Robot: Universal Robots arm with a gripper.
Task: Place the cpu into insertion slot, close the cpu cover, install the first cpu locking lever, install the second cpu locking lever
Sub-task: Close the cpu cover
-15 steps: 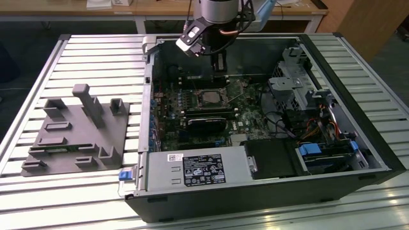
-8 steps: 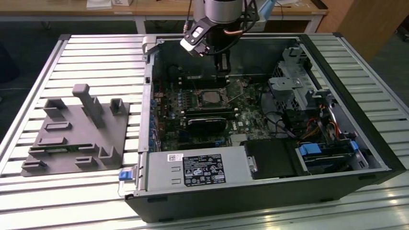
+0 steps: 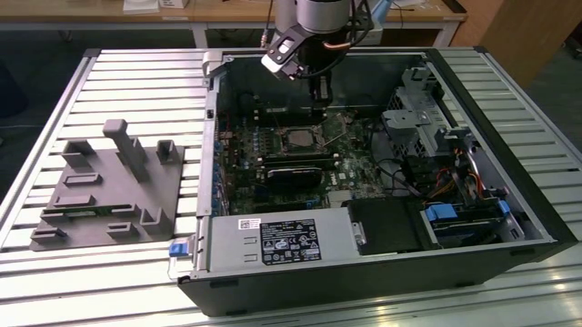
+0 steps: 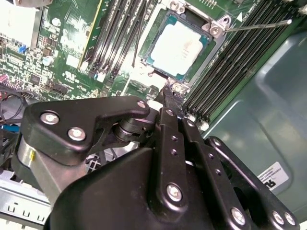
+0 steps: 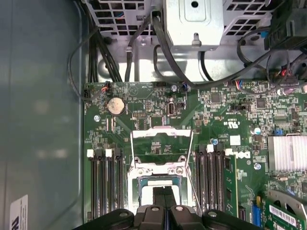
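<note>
The cpu [image 4: 180, 44], a silvery square chip, lies flat in the insertion slot [image 4: 160, 72] on the green board; the slot [image 3: 298, 138] sits mid-board inside the open computer case. The cpu cover [image 5: 160, 135] is swung open, its thin silvery frame standing beyond the socket [image 5: 144, 184]. Two thin wire levers [image 5: 192, 143] rise on either side of it, and one lever [image 4: 254, 26] sticks out past the memory slots. My gripper [image 3: 318, 99] hangs just above the board at the slot's far edge. Its dark fingers [image 4: 169, 96] are shut together with nothing between them, tips [image 5: 163, 197] over the socket's rim.
Black memory slots [image 5: 103, 182] flank the socket on both sides. A metal drive cage [image 3: 427, 129] and cable bundles fill the case's right side, and a power supply [image 3: 282, 242] sits at the front. A grey fixture block [image 3: 109, 184] stands on the slatted table.
</note>
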